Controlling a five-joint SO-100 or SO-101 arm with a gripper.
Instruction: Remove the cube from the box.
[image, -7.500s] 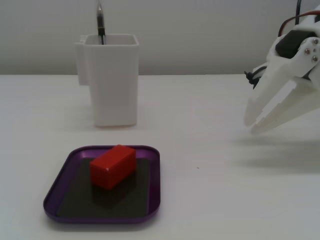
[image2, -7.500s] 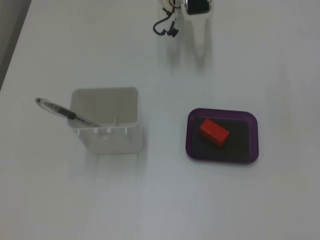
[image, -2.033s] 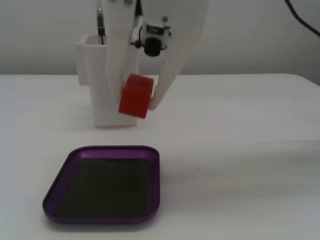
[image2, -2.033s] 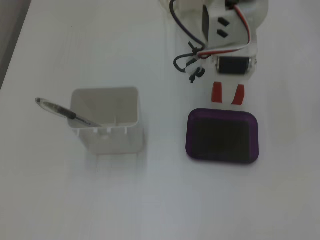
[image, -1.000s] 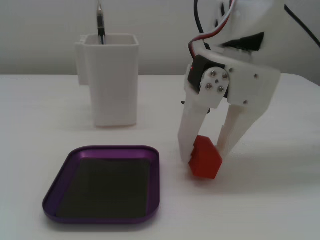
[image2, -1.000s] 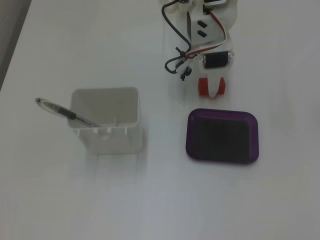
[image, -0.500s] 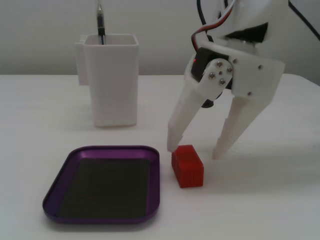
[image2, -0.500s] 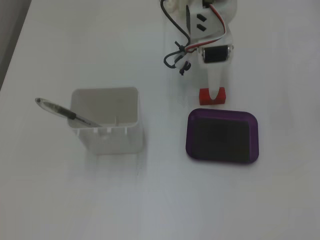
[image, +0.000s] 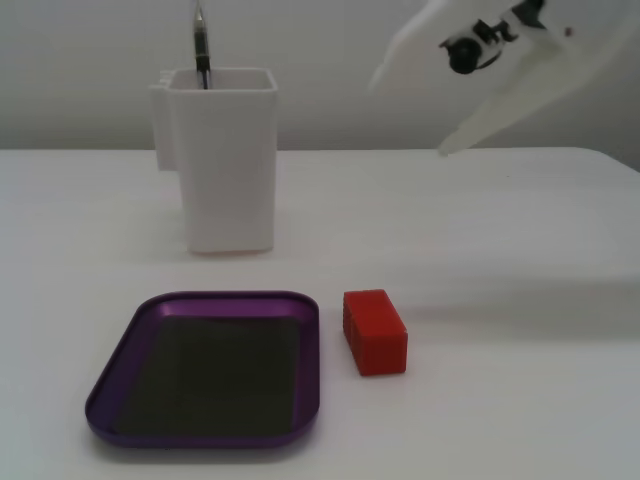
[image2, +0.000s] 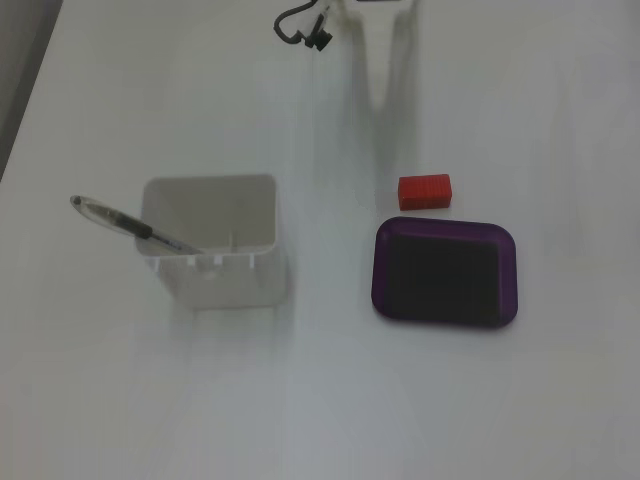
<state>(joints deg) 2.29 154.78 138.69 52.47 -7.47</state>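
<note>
The red cube (image: 375, 331) lies on the white table just right of the purple box (image: 105, 395), outside its rim and close to it. In the other fixed view the cube (image2: 425, 190) lies just above the box (image2: 510, 275). The box's black bottom is bare. My white gripper (image: 407, 118) hangs high at the upper right, well above and behind the cube, with its jaws apart and nothing between them. In the other fixed view the gripper (image2: 388, 80) reaches in from the top edge, above the cube.
A tall white square container (image: 230, 170) with a pen (image: 201, 45) in it stands behind the box. In the other fixed view the container (image2: 215, 250) is left of the box. A black cable (image2: 305, 25) hangs from my gripper at the top.
</note>
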